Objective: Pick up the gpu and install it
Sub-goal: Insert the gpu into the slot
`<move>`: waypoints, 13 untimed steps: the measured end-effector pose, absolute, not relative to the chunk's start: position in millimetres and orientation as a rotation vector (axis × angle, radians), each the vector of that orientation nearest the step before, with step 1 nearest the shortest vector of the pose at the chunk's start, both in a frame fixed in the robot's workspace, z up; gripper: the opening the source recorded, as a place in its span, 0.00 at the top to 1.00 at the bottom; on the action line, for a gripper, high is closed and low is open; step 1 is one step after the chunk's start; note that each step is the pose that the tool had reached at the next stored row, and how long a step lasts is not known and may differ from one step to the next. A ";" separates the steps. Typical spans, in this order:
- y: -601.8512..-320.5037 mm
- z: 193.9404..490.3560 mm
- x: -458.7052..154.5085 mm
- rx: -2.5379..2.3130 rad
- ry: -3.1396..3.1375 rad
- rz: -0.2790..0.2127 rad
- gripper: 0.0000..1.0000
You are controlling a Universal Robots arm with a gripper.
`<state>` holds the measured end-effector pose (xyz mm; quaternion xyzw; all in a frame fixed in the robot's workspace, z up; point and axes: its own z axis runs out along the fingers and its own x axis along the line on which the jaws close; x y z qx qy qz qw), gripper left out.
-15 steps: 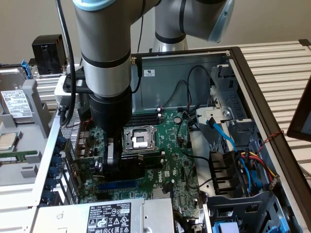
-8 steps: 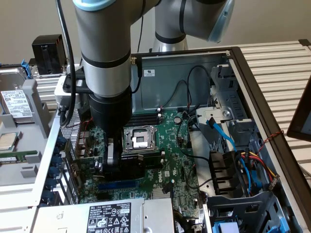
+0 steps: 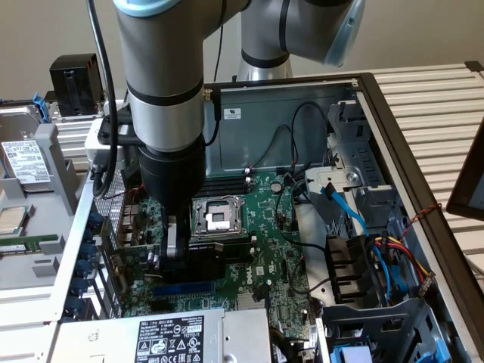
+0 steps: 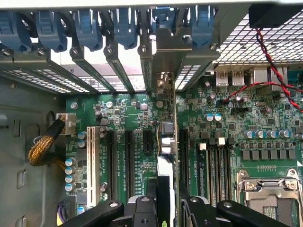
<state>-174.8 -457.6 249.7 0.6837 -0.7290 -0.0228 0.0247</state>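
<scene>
Holds the gpu (image 3: 203, 261) pinched in the gripper (image 3: 175, 253), with the fingers pressed against both faces of the card's black shroud. Carries it upright on edge, low over the motherboard (image 3: 265, 227), in front of the CPU socket (image 3: 214, 217) in the exterior view.

From the wrist, looks straight along the card's thin top edge. Finds the gpu (image 4: 164, 142) running away from the gripper (image 4: 165, 204) toward the slotted rear wall (image 4: 109, 71), with the silver bracket end farthest from the fingers (image 4: 142, 208). Puts the card on the side of the CPU socket (image 4: 270, 198) where the expansion slots (image 4: 129, 161) lie, past the RAM slots (image 4: 213, 165) as counted from the socket (black slots run parallel to the card on either side).

Lines the card up along one of those slots. Cannot tell whether its bottom edge sits in the slot or hangs just above it. Brings the bracket up against the rear wall among the blue retaining clips (image 4: 123, 26), farther from the CPU socket than any part of the shroud.
</scene>
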 end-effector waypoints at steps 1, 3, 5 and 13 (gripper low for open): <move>-457.6 249.6 -174.8 2.115 -2.255 -0.070 0.73; -457.6 249.3 -174.9 2.115 -2.255 -0.070 0.73; -457.6 248.7 -175.1 2.115 -2.255 -0.070 0.73; -457.6 246.6 -175.6 2.115 -2.254 -0.070 0.73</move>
